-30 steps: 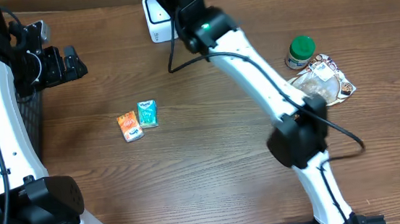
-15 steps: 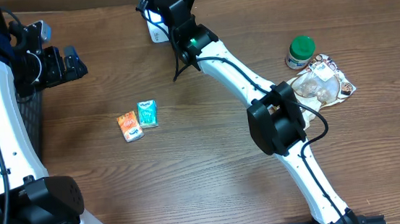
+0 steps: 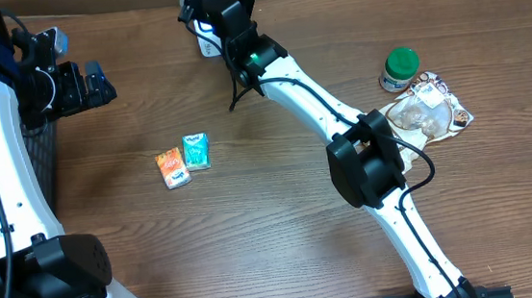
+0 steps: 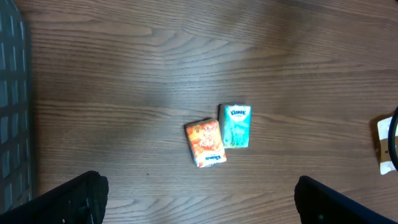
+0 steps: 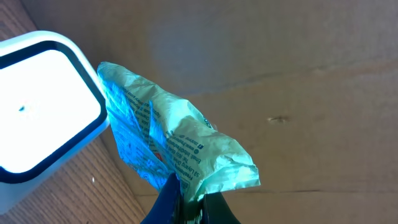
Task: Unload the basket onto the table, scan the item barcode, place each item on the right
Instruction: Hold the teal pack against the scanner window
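Two arms | right gripper (image 5: 186,198) pinched shut on green packet (image 5: 180,146), holding it just beside white scanner (image 5: 43,102), likely so the printed side reads | left gripper (image 4: 208,202) spread wide, empty, well away from scanner, above orange tissue pack (image 4: 205,142) and teal tissue pack (image 4: 236,126)

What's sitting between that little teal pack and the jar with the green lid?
Nothing: just bare wooden table between the teal pack and the green-lidded jar, with the right arm stretched across above it, as the overhead view shows.

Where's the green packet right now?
In the right wrist view, the green packet is pinched by the right fingers, beside the white scanner.
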Controlling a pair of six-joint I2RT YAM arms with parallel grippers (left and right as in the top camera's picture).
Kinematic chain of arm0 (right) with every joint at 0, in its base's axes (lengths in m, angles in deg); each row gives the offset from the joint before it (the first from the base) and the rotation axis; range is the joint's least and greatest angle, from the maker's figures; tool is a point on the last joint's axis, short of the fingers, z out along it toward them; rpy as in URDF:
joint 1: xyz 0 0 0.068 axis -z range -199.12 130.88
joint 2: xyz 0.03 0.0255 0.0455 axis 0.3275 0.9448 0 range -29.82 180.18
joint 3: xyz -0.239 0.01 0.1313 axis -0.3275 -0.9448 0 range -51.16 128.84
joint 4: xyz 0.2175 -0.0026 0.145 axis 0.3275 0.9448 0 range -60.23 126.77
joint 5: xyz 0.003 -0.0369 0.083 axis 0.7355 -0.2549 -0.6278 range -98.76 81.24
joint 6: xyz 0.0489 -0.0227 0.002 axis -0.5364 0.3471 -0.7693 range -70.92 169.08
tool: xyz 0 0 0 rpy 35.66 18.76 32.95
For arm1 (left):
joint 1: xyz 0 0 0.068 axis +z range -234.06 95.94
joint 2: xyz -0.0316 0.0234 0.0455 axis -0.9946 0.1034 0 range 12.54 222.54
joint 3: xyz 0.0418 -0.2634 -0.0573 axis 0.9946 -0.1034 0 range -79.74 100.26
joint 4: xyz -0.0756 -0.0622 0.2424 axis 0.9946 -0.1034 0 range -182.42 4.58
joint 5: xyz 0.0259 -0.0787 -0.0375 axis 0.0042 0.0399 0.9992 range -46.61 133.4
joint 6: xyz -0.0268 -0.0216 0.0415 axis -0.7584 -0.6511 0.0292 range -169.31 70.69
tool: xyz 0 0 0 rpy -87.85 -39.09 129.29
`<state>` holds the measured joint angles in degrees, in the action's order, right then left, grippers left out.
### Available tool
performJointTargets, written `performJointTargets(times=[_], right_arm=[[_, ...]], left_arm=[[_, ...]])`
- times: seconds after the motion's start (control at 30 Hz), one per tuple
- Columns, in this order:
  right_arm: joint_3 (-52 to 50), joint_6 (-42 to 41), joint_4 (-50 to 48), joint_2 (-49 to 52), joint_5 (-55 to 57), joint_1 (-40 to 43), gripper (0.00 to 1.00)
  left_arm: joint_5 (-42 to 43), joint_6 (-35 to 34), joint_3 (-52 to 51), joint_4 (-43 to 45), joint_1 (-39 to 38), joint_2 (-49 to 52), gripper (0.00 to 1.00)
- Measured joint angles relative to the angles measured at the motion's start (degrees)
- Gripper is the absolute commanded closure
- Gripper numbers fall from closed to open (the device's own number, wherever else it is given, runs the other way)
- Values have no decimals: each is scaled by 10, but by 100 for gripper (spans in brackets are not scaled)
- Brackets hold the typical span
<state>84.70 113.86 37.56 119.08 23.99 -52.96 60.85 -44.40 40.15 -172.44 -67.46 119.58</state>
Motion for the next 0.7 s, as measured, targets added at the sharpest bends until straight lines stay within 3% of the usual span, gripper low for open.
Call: performJointTargets(times=[0.33, 0.53, 0.7], right_arm=[[0, -12, 31, 0, 0, -3, 96], [0, -116, 76, -16, -5, -3, 96], [-2, -246, 163, -95, -10, -3, 96]], left_arm=[[0, 0, 0, 0, 0, 0, 0], [0, 0, 0, 0, 0, 0, 0], [0, 0, 0, 0, 0, 0, 1]])
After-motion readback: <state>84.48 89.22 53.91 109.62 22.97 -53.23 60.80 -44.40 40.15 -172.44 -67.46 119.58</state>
